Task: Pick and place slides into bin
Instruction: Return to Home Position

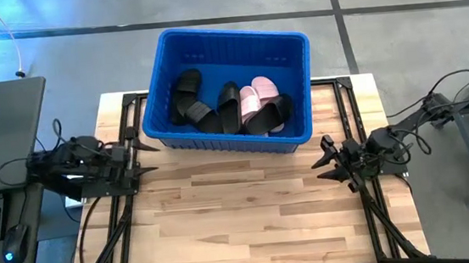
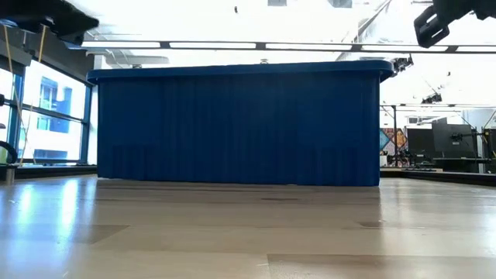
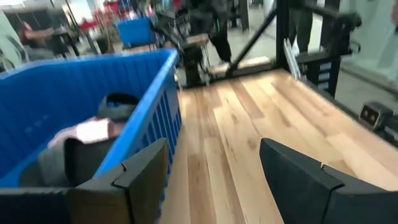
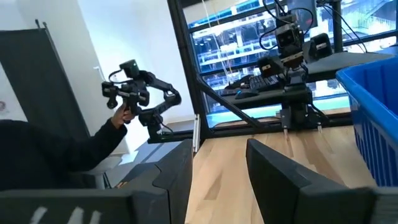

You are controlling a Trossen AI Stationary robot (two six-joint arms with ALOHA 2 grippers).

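Observation:
The blue bin (image 1: 287, 46) stands at the table's far middle; it fills the low view (image 2: 232, 128). Inside lie several slides, black ones (image 1: 189, 97) and light pink ones (image 1: 257, 95), piled on the bin's floor. The left wrist view shows a black slide (image 3: 118, 102) and a pink one (image 3: 87, 132) over the bin's rim. My left gripper (image 1: 145, 156) is open and empty at the table's left edge, near the bin's left near corner. My right gripper (image 1: 322, 163) is open and empty at the table's right side, clear of the bin.
Black frame rails run along both table sides (image 1: 116, 235) (image 1: 386, 212). A desk with a keyboard and mouse (image 1: 4, 220) stands left of the table. A person's hand holding a control device (image 4: 127, 99) shows in the room beyond. Bare wood lies in front of the bin (image 1: 241, 207).

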